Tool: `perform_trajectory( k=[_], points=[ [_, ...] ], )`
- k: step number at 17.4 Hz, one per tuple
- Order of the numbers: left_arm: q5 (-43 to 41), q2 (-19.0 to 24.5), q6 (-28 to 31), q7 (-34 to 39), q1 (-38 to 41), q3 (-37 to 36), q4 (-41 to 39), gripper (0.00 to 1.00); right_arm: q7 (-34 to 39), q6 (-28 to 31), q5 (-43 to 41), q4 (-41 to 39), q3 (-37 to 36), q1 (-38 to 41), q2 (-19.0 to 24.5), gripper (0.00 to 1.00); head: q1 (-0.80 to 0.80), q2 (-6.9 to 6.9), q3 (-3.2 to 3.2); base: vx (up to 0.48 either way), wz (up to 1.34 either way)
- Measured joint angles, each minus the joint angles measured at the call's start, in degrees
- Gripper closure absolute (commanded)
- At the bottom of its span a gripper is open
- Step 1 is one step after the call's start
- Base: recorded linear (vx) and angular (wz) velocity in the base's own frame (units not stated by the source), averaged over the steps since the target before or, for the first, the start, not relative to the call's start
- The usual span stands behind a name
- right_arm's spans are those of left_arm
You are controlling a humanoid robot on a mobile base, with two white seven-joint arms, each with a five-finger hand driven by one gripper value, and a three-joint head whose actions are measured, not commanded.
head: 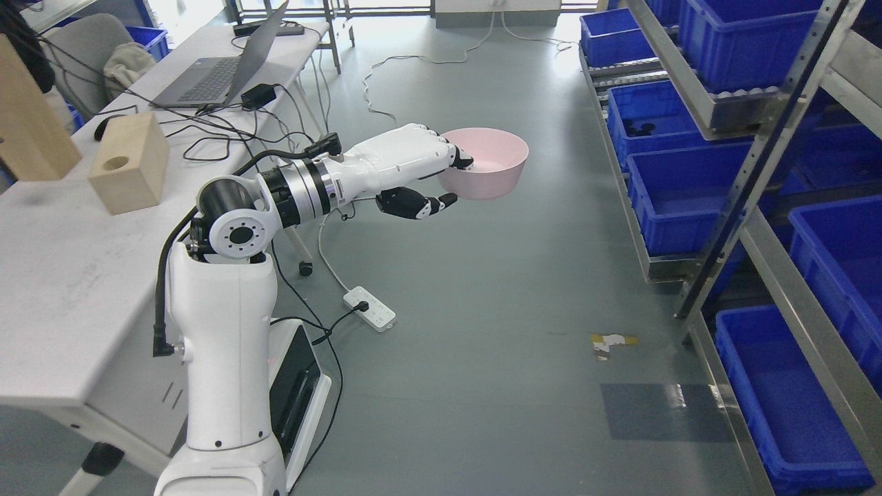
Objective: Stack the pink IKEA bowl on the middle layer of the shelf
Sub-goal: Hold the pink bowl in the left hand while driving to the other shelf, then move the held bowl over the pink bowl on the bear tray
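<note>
No legible branding or print anywhere. Left hand (420,165) is clamped on the pink bowl's (490,165) near rim, fingers over the edge, thumb beneath. The bowl is upright in the air over open grey floor (496,310), well apart from the shelf (751,172) of blue bins (672,200) on the right. Desk (62,275) sits left; power strip (370,308) below.

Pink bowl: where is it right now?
Head view, centre: pink bowl held by its rim in the left hand, above the grey floor, left of the blue-bin shelf.
</note>
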Motion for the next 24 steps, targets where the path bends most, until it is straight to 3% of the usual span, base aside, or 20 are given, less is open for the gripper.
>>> perform_trajectory(
  k=[11, 19, 24],
  points=[
    [7.3, -0.1, -1.7, 1.7, -0.9, -5.8, 0.1, 0.97, 0.1, 0.0, 0.0, 0.0, 0.0, 0.0, 0.0, 0.0, 0.0, 0.0, 0.0, 0.068, -1.14],
    [11.9, -0.1, -2.5, 1.5, -10.8, -7.9, 0.7, 0.97, -0.1, 0.0, 0.0, 0.0, 0.0, 0.0, 0.0, 0.0, 0.0, -0.01, 0.0, 0.013, -1.35],
    [6.9, 4.6, -2.8, 1.4, -15.1, -6.4, 2.2, 0.97, -0.1, 0.0, 0.0, 0.0, 0.0, 0.0, 0.0, 0.0, 0.0, -0.02, 0.0, 0.08, -0.64]
  ],
)
